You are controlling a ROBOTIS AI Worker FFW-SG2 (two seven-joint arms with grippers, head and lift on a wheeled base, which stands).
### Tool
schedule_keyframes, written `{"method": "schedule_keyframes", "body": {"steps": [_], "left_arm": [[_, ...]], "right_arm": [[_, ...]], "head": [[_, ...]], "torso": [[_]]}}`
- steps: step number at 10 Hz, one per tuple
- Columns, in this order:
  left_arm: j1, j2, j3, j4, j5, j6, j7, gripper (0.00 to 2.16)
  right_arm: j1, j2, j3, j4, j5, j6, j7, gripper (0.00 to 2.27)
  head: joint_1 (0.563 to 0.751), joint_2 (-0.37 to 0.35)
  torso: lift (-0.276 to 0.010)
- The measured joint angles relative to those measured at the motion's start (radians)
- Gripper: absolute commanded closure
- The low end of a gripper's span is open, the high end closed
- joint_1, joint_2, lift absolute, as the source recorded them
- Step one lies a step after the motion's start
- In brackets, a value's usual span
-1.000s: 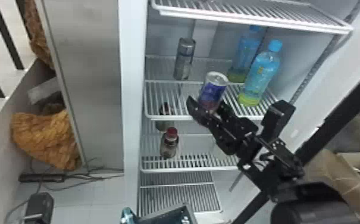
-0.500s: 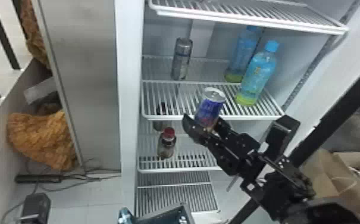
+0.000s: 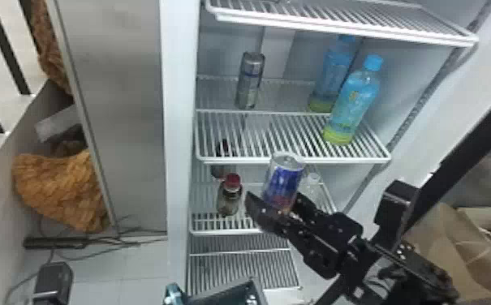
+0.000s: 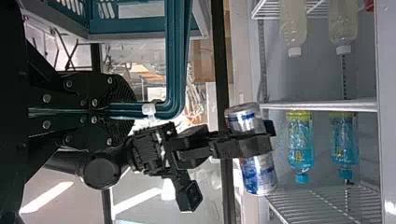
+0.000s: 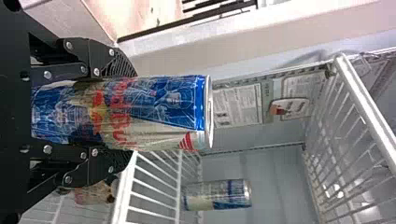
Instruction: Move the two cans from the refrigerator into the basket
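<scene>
The R gripper (image 3: 276, 202) has its jaws closed on 1 blue-and-silver can (image 3: 284, 180), w/ a finger against each side. That can is tilted a bit, top end free of the fingers, in front of the fridge shelves. In the head view it overlaps the front edge of the middle shelf (image 3: 297, 160); it's prob. clear of the wire, though the angle makes that hard to judge.

The 2nd can (image 3: 250, 81) stands upright on the middle shelf, toward the robot's L side, well apart from the R gripper.

The L gripper (image 4: 128, 109) has its jaws pinched on the rim of the teal basket (image 4: 175, 56), w/ the rim btwn the 2 fingers. The basket is low in front of the fridge, near the bottom edge of the head view.

Also on the middle shelf, toward the R side: 2 blue bottles (image 3: 354, 105) w/ blue caps, 1 behind the other. On the shelf below, a bottle w/ a red cap (image 3: 229, 196) stands near a clear bottle (image 3: 312, 190). A brown paper bag (image 3: 447, 251) is at the R, outside the fridge; some orange cloth (image 3: 63, 188) lies at the far L, near a power strip (image 3: 55, 243) on the floor.
</scene>
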Motion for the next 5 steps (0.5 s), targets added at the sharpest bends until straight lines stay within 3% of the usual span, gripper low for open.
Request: {"method": "schedule_keyframes", "body": {"steps": [5], "left_arm": [[0.000, 0.000, 0.003, 0.000, -0.001, 0.000, 0.003, 1.20]], "right_arm": [[0.081, -0.019, -0.030, -0.033, -0.029, 0.113, 0.146, 1.19]], "head": [[0.695, -0.214]], "torso": [[-0.035]]}}
